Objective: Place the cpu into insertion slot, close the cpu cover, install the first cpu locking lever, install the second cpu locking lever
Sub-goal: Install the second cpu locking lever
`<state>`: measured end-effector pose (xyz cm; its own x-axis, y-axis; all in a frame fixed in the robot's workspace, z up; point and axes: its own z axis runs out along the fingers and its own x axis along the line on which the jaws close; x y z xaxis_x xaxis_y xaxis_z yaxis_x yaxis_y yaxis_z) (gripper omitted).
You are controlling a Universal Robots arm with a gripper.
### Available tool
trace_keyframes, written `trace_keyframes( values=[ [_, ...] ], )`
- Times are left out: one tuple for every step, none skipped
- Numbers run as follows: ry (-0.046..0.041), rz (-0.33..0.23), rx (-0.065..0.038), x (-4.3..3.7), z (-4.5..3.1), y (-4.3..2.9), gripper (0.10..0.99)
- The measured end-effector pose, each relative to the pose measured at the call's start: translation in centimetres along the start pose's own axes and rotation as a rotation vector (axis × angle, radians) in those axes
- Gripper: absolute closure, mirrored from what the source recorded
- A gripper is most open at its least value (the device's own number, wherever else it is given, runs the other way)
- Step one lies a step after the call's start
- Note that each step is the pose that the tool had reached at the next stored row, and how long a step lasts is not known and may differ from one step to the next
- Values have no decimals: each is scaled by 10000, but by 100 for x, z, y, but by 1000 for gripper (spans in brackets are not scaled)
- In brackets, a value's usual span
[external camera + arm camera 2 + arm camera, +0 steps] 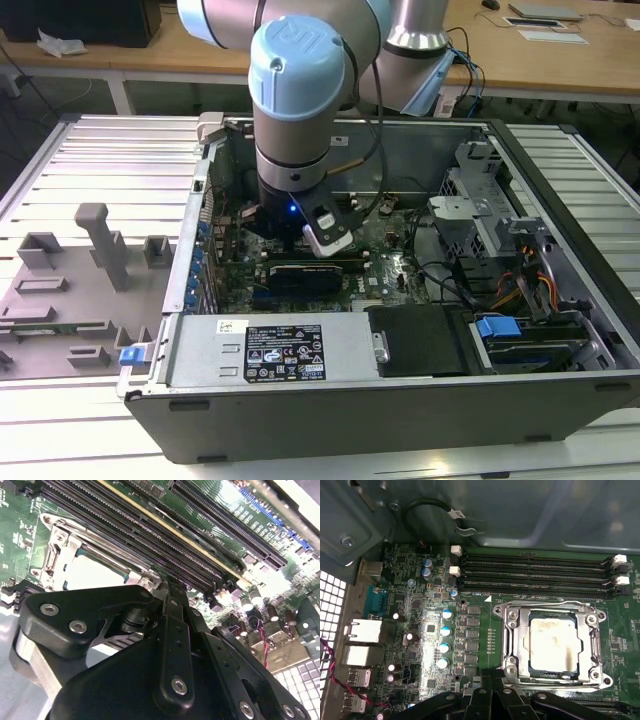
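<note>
The open computer case (400, 300) is seen from above and in front in the exterior view, at mid range. Both wrist views are aimed close at the green board (420, 625); the socket (552, 645) (90, 565) is shared, one squarely, one obliquely.

A ribbed grey metal surface (110, 150) shows around the case in the exterior view. Across the top run wooden desks (170, 45); white papers (555, 35) lie at upper right, crumpled paper (58, 43) upper left.

gripper (490, 700) cut off by frame edge, cpu (92, 572) partly hidden behind it
</note>
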<state>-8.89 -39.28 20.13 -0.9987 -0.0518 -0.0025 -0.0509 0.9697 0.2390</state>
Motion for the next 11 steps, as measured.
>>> trace_keyframes(
  values=[
    [0, 0, 0, 0, -5, 1, 980],
    [-1, 0, -1, 0, -11, 3, 980],
    [-1, 0, -20, 0, -12, 3, 980],
    [-4, -1, -78, -1, -12, 5, 980],
    [-8, -4, -165, -1, -11, 6, 980],
    [-15, -4, -280, -1, -11, 6, 980],
    [-24, -5, -465, -1, -11, 6, 980],
    [-27, -5, -528, -1, -9, 6, 980],
    [-31, -5, -550, -1, -1, 5, 980],
    [-29, -4, -548, -1, 9, 3, 980],
    [-28, -4, -546, 0, 22, -1, 980]
  ],
)
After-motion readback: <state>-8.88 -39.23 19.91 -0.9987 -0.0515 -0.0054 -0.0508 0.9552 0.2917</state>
